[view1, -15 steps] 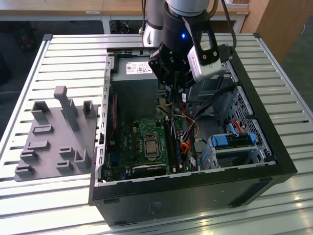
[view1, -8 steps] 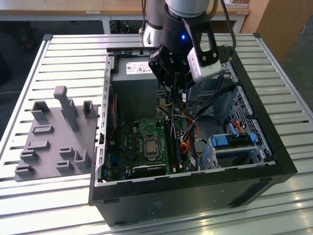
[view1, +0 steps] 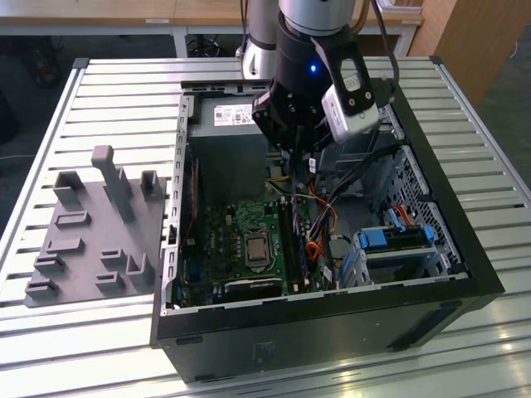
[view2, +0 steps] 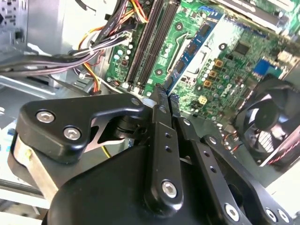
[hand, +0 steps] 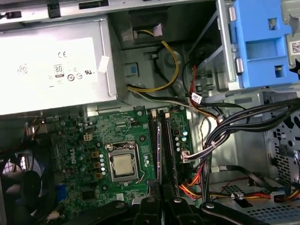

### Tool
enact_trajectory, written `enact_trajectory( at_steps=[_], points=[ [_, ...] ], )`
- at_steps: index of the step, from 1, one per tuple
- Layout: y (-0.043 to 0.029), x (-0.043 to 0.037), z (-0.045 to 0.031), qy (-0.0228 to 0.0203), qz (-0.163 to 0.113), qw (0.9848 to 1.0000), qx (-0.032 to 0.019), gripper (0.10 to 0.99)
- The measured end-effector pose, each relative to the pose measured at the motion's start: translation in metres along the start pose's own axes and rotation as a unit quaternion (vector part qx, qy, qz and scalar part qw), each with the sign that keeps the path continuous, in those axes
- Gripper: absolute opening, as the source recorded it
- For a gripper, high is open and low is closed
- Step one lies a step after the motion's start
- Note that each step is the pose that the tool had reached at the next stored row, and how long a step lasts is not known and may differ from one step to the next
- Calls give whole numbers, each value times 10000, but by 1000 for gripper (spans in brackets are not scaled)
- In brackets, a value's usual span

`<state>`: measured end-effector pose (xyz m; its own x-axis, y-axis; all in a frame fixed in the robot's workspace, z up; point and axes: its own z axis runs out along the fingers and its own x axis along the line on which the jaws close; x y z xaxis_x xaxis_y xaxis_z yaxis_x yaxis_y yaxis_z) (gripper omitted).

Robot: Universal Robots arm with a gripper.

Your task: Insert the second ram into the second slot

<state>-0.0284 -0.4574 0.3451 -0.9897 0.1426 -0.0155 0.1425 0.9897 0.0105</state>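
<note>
While the jaws stand narrow in the second wrist view, the gripper (view2: 166, 95) is clamped on the second ram (view2: 194, 44). The stick hangs below the fingers (view2: 161, 126), above the motherboard (view2: 225, 56) inside the open computer case (view1: 332, 323). It sits just beside the two dark slots (view2: 149, 42) and is not seated. By my judgement the stick is light, thin and stiff but fragile; hold it by the bare board edge, clear of the chips and contact row, since a skewed grip could let it twist.
</note>
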Motion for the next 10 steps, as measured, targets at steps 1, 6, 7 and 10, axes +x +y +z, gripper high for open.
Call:
enact_trajectory(
  at_steps=[1, 6, 7, 10],
  points=[
    [0, 0, 6, 1, -89, 10000, -1, 137],
    [-1, 2, 33, 5, -521, 9986, -8, 137],
    [-1, 4, 39, 6, -595, 9982, -9, 137],
    [-3, 9, 52, 7, -654, 9979, -10, 137]
  ],
)
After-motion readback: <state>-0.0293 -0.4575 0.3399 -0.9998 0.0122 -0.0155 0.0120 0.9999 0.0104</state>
